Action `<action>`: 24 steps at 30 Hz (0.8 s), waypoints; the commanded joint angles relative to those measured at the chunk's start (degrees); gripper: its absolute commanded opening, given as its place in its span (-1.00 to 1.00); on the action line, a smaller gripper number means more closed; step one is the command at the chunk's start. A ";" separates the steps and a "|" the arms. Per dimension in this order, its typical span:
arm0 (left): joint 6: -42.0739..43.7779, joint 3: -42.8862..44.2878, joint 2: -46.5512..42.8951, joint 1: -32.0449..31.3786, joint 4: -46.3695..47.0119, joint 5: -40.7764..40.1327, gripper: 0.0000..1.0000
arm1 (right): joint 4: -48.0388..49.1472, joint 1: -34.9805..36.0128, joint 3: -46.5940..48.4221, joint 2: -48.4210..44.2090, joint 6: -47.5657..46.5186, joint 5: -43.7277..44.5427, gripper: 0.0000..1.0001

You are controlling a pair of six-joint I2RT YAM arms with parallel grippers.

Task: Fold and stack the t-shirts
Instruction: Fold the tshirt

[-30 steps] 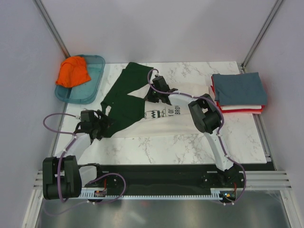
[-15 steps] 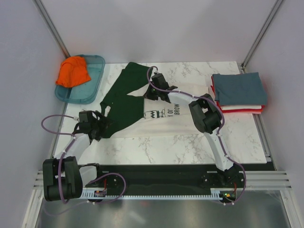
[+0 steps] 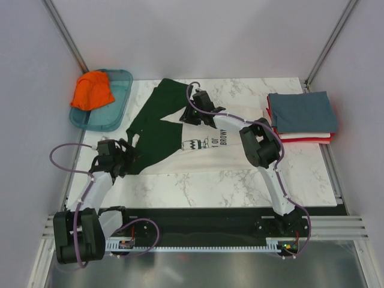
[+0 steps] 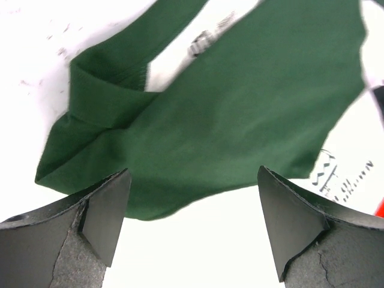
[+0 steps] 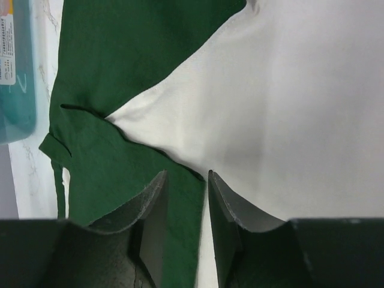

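Observation:
The cream t-shirt [image 3: 201, 157] with dark green sleeves [image 3: 157, 123] lies spread on the marble table, its black print showing. My right gripper [image 3: 191, 114] sits at the shirt's upper part. In the right wrist view [image 5: 186, 175] its jaws are nearly together, with the edge of a green sleeve [image 5: 120, 72] between them. My left gripper [image 3: 123, 157] hovers at the shirt's lower left. It is wide open and empty [image 4: 193, 172] over the green cloth [image 4: 240, 108]. An orange t-shirt [image 3: 92, 90] lies bunched in the tray. Slate-blue, white and red t-shirts [image 3: 302, 111] are stacked folded at the right.
The translucent teal tray [image 3: 114, 119] stands at the back left corner; its edge shows in the right wrist view [image 5: 15, 90]. Metal frame posts rise at both back corners. The arm bases and rail run along the near edge.
My right gripper has moved a little back and left over the shirt, and more of the black print now shows. My left gripper has barely moved.

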 commanded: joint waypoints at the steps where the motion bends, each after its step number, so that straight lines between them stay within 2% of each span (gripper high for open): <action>1: 4.47 4.40 -4.88 0.53 -0.45 0.51 0.87 | -0.22 -0.62 2.23 -2.60 -2.80 -0.07 -0.19; 5: 4.29 8.01 -4.98 0.44 1.83 2.43 0.87 | -0.48 -2.03 1.01 -6.63 -4.91 -0.51 -0.22; 9: 3.59 13.97 1.77 -0.35 6.93 7.09 0.87 | -0.57 -3.61 -1.53 -10.07 -7.37 0.02 -0.22; 11: 4.20 17.05 8.27 -2.63 9.04 7.37 0.89 | -0.66 -4.84 -2.68 -12.35 -9.22 0.98 -0.22; 14: 6.13 26.97 19.69 -5.62 8.43 7.45 0.88 | -0.57 -7.12 -5.23 -15.16 -10.45 1.25 -0.21; 15: 6.40 32.91 22.33 -5.71 7.65 7.02 0.88 | -0.57 -7.74 -6.54 -15.79 -10.63 1.08 -0.21; 16: 6.66 35.93 24.88 -7.89 6.77 5.44 0.87 | -0.57 -9.14 -7.16 -16.31 -10.54 0.90 -0.21; 20: 7.81 51.49 40.59 -9.67 1.59 1.92 0.83 | -0.57 -12.31 -9.89 -20.26 -10.45 -0.50 -0.21; 21: 7.81 58.13 43.68 -9.84 0.96 1.48 0.82 | -0.57 -12.75 -10.68 -20.80 -10.71 -0.51 -0.21; 23: 8.77 65.02 49.05 -10.46 -1.74 -0.72 0.79 | -0.57 -13.72 -11.47 -22.46 -11.24 -0.25 -0.21; 24: 9.21 72.62 55.34 -10.54 -3.33 -1.42 0.76 | -0.57 -13.90 -12.00 -23.08 -11.85 0.19 -0.21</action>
